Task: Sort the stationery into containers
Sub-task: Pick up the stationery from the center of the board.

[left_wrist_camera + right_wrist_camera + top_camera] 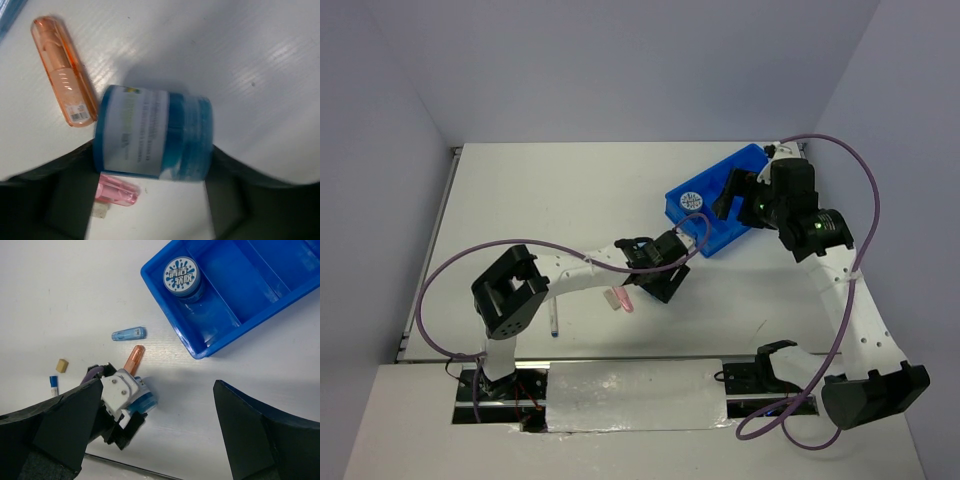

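My left gripper [151, 167] is shut on a blue clear box [152, 132] with a white label, held just over the table; it also shows in the right wrist view [146, 403]. An orange slim piece [62, 70] lies beside it and a pink one [116, 190] under the jaws. A second blue box with a round white face [181, 276] sits in the bright blue divided tray [235, 285]. My right gripper [159, 390] is open and empty, hovering above the tray's near end [735, 195]. A blue slim piece [129, 334], a tan eraser [61, 365] and a blue-white pen [53, 385] lie on the table.
The tray [750, 155] stands at an angle at the far right of the white table. The left arm [580, 272] stretches across the middle. The pink piece [620, 298] and the pen [554, 320] lie near the front edge.
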Robot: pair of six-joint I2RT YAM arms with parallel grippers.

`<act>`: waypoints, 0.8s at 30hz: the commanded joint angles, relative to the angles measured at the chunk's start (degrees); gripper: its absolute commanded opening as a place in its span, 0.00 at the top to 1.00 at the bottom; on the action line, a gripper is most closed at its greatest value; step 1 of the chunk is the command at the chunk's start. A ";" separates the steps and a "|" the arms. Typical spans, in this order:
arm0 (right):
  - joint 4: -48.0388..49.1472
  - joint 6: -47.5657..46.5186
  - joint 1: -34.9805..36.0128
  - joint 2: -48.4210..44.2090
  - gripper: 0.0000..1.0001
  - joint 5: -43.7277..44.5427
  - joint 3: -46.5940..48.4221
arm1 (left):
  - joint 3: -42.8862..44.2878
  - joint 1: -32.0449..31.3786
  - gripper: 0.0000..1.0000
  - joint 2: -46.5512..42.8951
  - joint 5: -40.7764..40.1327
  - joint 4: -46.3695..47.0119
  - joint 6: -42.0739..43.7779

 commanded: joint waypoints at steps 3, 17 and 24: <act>-1.08 -1.98 -0.08 -2.47 0.00 0.32 3.03 | 1.07 0.02 0.70 -0.82 2.79 4.12 -3.81; 24.86 -13.41 0.45 -18.56 0.00 -52.06 -10.07 | 5.21 15.48 1.00 -17.43 58.21 12.98 -40.36; 15.81 -26.30 6.24 -15.31 0.00 -39.70 -4.36 | -3.82 17.07 1.00 -20.42 67.38 34.83 -59.77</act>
